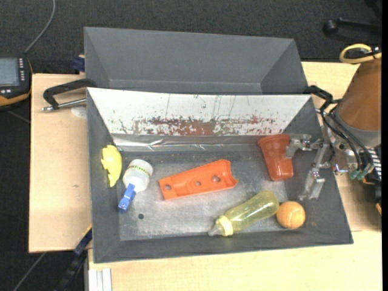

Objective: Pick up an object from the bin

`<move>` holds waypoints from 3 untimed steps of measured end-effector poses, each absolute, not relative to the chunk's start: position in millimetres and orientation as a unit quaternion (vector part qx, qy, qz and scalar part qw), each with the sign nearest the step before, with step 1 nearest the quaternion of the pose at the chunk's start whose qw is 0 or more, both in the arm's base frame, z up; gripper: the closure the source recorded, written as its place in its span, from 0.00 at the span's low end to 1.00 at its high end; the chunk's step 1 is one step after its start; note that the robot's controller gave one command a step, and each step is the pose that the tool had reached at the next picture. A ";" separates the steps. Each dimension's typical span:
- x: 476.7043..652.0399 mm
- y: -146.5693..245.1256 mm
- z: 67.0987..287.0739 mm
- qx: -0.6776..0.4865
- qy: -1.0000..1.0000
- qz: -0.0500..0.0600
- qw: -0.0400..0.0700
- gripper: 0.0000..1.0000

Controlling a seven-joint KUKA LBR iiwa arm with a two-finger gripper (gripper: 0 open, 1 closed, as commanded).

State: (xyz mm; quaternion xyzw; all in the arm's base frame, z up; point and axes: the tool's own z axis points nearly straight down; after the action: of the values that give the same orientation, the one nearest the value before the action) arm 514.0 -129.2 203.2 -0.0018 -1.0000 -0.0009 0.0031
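My gripper [305, 167] hangs at the right side of the bin with its two metal fingers spread open and nothing between them. One fingertip [297, 144] is close to a reddish translucent cup [276, 157] that stands by the back right wall; whether it touches the cup I cannot tell. The other fingertip [311, 188] points down toward the bin floor. An orange ball [291, 214] lies just below and left of that finger. A pale yellow bottle [245, 214] lies on its side against the ball.
A long orange plastic piece with holes [197, 179] lies in the middle of the bin. At the left are a yellow crumpled thing [111, 164] and a small white bottle with a blue tip [134, 180]. The arm comes in over the right rim.
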 end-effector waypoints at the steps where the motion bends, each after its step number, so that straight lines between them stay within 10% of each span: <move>1: 515.5 -128.4 207.9 0.000 -1.000 0.000 -0.001 0.00; 2: 508.2 -94.3 154.0 0.049 -0.999 0.000 -0.001 0.00; 3: 500.9 -58.0 150.0 0.197 -0.980 0.000 -0.002 0.00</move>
State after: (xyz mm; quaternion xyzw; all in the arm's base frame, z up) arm 500.9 -58.0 150.0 0.1967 -0.9805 0.0000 -0.0024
